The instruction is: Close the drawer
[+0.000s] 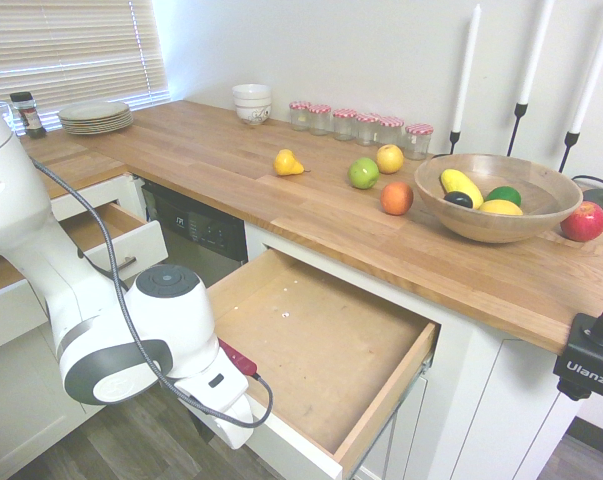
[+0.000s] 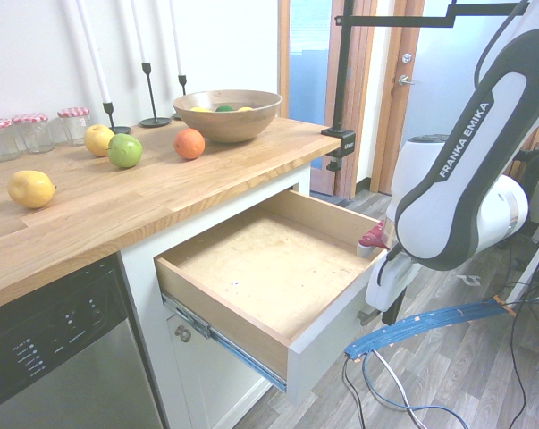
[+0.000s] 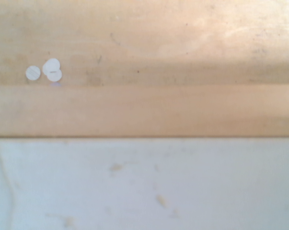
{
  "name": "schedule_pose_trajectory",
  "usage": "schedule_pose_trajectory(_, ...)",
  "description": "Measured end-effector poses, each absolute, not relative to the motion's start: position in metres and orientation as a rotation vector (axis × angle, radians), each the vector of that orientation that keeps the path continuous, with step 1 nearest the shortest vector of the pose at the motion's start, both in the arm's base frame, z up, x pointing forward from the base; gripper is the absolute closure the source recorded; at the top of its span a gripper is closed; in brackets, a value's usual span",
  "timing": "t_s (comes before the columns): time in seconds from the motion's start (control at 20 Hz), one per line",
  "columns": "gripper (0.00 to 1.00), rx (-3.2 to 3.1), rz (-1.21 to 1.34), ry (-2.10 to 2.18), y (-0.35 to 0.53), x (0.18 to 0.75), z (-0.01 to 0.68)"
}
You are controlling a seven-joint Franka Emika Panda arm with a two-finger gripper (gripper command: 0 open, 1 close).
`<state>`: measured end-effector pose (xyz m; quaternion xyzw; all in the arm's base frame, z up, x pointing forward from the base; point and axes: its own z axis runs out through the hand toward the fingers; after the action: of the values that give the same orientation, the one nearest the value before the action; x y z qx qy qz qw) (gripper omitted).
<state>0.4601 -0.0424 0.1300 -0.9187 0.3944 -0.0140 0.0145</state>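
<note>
The drawer point(image 1: 321, 340) point(image 2: 260, 259) stands pulled far out under the wooden counter, wide and deep, with a bare light wood floor and a white front. My gripper point(image 1: 236, 428) point(image 2: 376, 299) hangs just outside that white front, near its middle, low on the floor side. It is shut and holds nothing that I can see; its tips are hidden behind the arm and the front panel. The wrist view looks straight down on the drawer's point(image 3: 144, 110) wooden front wall and the white top edge of the front. The metal handle is hidden.
A smaller drawer point(image 1: 111, 235) also stands open to the left, past the dishwasher point(image 1: 196, 230) point(image 2: 54, 349). On the counter are a wooden fruit bowl point(image 1: 496, 195) point(image 2: 229, 112), loose fruit, jars point(image 1: 361, 122) and stacked plates point(image 1: 93, 115).
</note>
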Motion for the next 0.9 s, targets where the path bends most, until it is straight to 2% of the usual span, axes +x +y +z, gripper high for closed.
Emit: schedule_pose_trajectory(0.9,1.0,-2.871,-0.036,1.231,-0.042,0.546,0.134)
